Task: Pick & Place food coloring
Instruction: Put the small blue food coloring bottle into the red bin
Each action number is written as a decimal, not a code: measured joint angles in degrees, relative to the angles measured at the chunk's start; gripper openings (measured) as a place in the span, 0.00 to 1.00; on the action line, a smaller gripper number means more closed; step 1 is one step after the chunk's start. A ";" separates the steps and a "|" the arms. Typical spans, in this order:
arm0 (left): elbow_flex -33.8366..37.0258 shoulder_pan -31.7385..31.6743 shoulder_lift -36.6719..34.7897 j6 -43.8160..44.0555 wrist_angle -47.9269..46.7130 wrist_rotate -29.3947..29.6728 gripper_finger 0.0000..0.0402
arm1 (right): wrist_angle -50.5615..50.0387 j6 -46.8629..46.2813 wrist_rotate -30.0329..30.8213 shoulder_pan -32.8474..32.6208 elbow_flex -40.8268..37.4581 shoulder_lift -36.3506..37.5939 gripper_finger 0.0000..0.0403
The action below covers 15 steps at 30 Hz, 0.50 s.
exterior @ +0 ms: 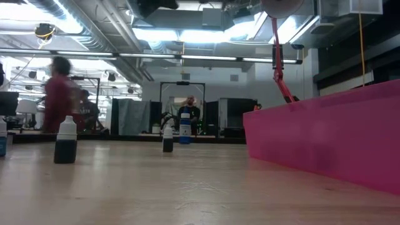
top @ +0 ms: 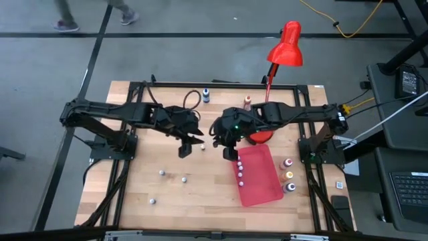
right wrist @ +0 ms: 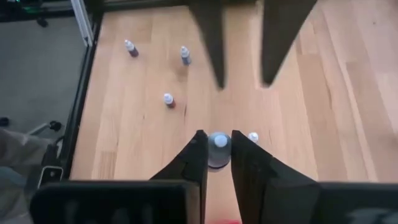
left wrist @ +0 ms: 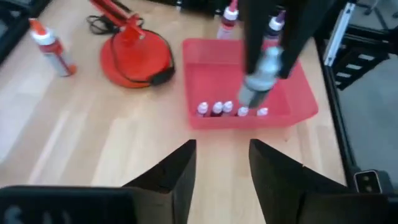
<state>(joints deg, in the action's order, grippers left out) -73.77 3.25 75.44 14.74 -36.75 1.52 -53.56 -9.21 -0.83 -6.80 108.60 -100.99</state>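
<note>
Our right gripper [right wrist: 216,152] is clamped on a food coloring bottle [right wrist: 218,149] just beside the red tray [top: 264,181]; our left gripper [left wrist: 222,168] stands apart near it

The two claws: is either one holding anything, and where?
The right gripper pinches a small bottle by its sides, just under the cap. The left gripper is open and empty.

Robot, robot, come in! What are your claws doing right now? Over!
Right gripper shut on a small bottle, beside red tray. Left gripper open, empty. Nothing blocking.
</note>
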 joint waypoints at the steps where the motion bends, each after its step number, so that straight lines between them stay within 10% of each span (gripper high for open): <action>1: -0.01 -0.16 -0.78 0.02 -1.57 0.74 0.37 | -0.11 -0.87 0.74 -0.51 -0.01 0.34 0.13; 15: 0.01 -2.02 -10.58 -0.46 -7.02 11.65 0.38 | -10.65 -13.20 24.39 -15.73 -0.28 3.33 0.13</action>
<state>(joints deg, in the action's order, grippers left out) -73.76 1.23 64.85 14.28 -43.78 13.17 -64.21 -22.41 23.57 -22.53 108.31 -97.66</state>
